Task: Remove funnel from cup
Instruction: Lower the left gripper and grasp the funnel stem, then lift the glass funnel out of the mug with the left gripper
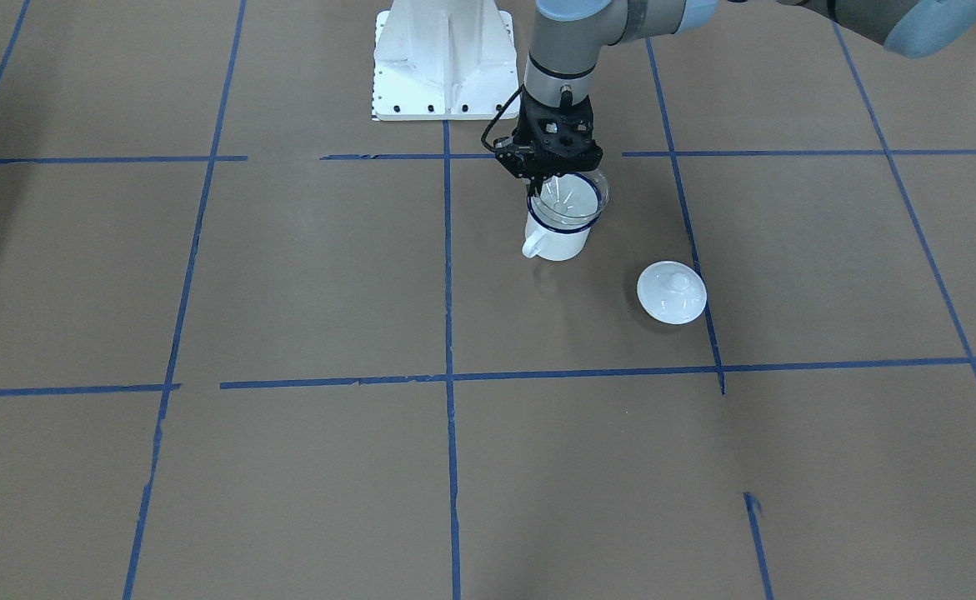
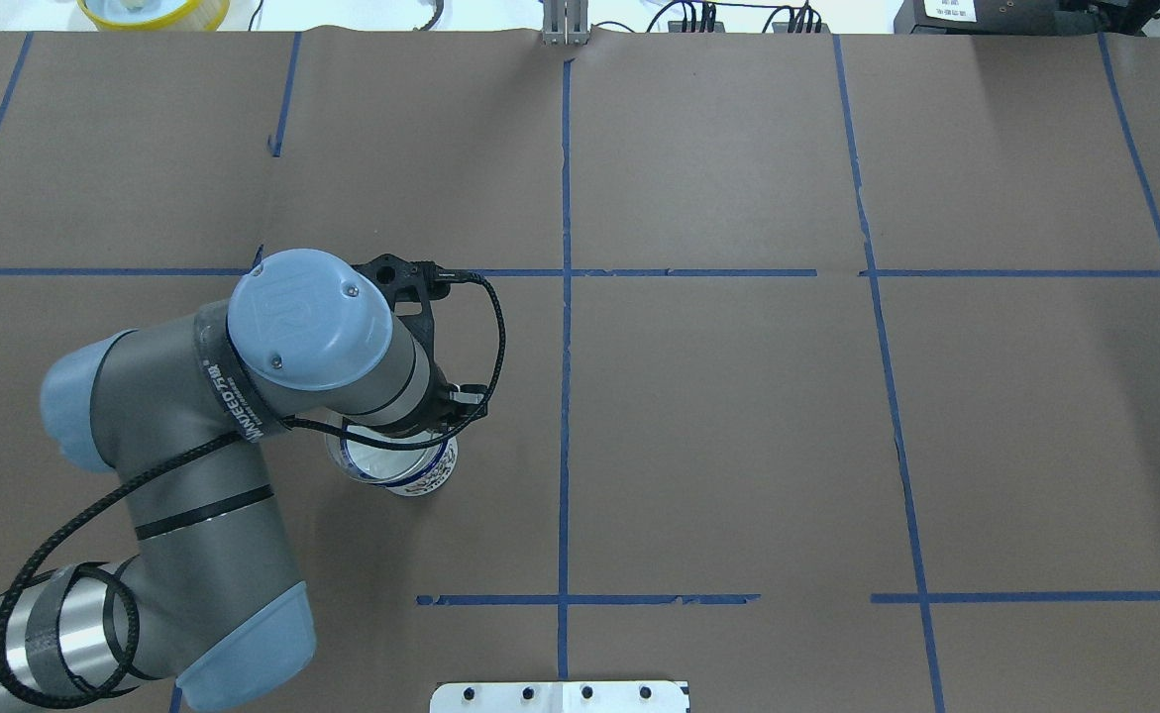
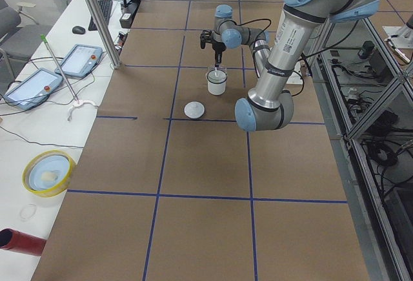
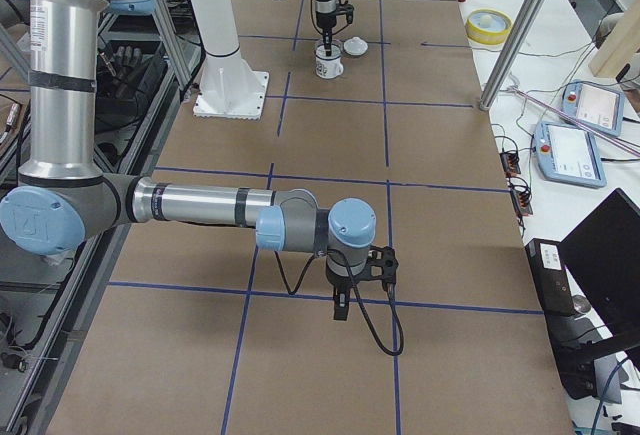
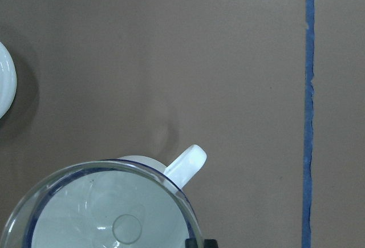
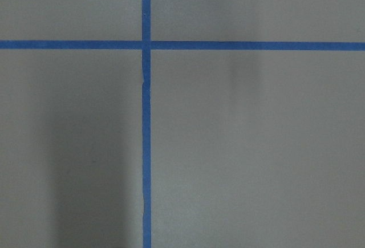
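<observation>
Brown table (image 1: 287, 275), blue tape grid (image 1: 448, 292).

This is a robotics lab. A wide table (image 1: 287, 275) is covered in brown paper and marked into squares with blue tape (image 1: 449, 275). Two grey industrial arms with blue caps, the left arm (image 2: 193, 465) and the right arm (image 4: 190, 203), work over it from a white bolted pedestal (image 1: 444, 58). Teach pendants (image 3: 82, 59) with trailing cables and a mouse (image 3: 77, 30) lie on a side bench. Metal posts (image 3: 97, 19) rise at the table's edge, and a laptop (image 4: 605, 255) sits close by.
</observation>
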Robot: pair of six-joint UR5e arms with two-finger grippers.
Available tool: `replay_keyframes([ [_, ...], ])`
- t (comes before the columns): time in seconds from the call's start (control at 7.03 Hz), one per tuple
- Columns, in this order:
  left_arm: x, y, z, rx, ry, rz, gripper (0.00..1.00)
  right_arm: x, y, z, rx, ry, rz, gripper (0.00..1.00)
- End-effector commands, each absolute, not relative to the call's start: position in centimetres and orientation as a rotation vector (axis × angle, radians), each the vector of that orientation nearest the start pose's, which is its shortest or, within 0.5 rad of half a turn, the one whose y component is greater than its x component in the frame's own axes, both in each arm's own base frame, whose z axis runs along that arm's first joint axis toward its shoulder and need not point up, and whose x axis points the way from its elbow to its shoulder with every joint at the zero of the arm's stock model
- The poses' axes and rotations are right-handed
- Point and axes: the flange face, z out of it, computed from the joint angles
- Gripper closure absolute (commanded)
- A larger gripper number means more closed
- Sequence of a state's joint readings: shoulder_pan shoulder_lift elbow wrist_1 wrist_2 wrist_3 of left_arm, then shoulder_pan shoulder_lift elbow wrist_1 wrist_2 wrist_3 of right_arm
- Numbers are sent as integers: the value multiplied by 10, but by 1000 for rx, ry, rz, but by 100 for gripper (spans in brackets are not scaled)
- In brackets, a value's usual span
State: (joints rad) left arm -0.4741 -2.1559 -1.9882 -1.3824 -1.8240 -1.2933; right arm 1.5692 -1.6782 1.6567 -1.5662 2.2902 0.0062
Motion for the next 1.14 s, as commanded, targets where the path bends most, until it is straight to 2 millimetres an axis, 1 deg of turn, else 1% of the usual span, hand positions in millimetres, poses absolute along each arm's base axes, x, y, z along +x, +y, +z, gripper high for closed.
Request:
replay_keyframes([
  [0.0, 416, -365, 136, 79, 800, -127, 100, 67, -445, 670, -19, -719, 10, 0],
  [0.14, 386, -381, 121, 107, 814, -175, 100, 67, -445, 670, -19, -719, 10, 0],
  [0.28, 351, -396, 111, 127, 854, -225, 100, 67, -445, 670, -19, -719, 10, 0],
  [0.43, 330, -414, 106, 162, 885, -271, 100, 67, -445, 670, -19, -719, 10, 0],
  [0.57, 312, -441, 103, 222, 961, -346, 100, 67, -445, 670, -19, -719, 10, 0],
  [0.71, 311, -477, 109, 242, 1033, -455, 100, 67, -445, 670, -19, -719, 10, 0],
  [0.85, 318, -503, 127, 260, 1079, -577, 100, 67, -445, 670, -19, -719, 10, 0],
  [1.0, 334, -537, 150, 319, 1130, -759, 100, 67, -445, 670, -19, -719, 10, 0],
])
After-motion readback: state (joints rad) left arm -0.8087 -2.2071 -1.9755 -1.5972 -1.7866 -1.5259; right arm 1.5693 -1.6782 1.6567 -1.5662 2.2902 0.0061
